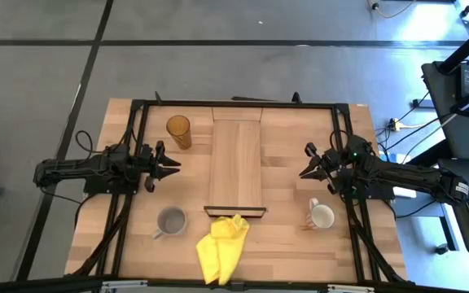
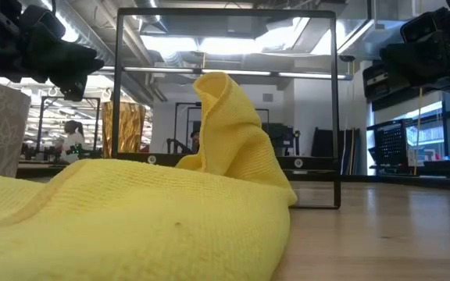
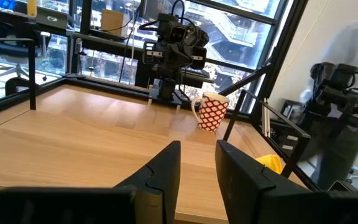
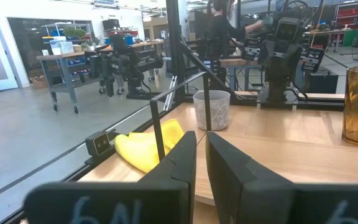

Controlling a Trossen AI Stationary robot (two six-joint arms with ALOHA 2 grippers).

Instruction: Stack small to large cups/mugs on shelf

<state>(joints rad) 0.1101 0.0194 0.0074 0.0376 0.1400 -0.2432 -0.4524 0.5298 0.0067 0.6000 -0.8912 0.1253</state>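
Observation:
The pale wood shelf [image 1: 236,163] lies in the middle of the table, its dark lip at the near end. The amber tumbler [image 1: 178,131] stands upright left of the shelf's far end. The grey mug [image 1: 171,220] stands at the near left. The white mug [image 1: 322,216], red-patterned in the left wrist view [image 3: 211,112], stands at the near right. My left gripper [image 1: 172,165] hovers left of the shelf, slightly open and empty. My right gripper [image 1: 306,163] hovers right of the shelf, its fingers almost together, empty.
A crumpled yellow cloth [image 1: 222,244] lies at the near edge, just in front of the shelf's lip, and fills the low view [image 2: 131,218]. A black frame [image 1: 238,104] runs round the table. Bare tabletop lies between each gripper and the shelf.

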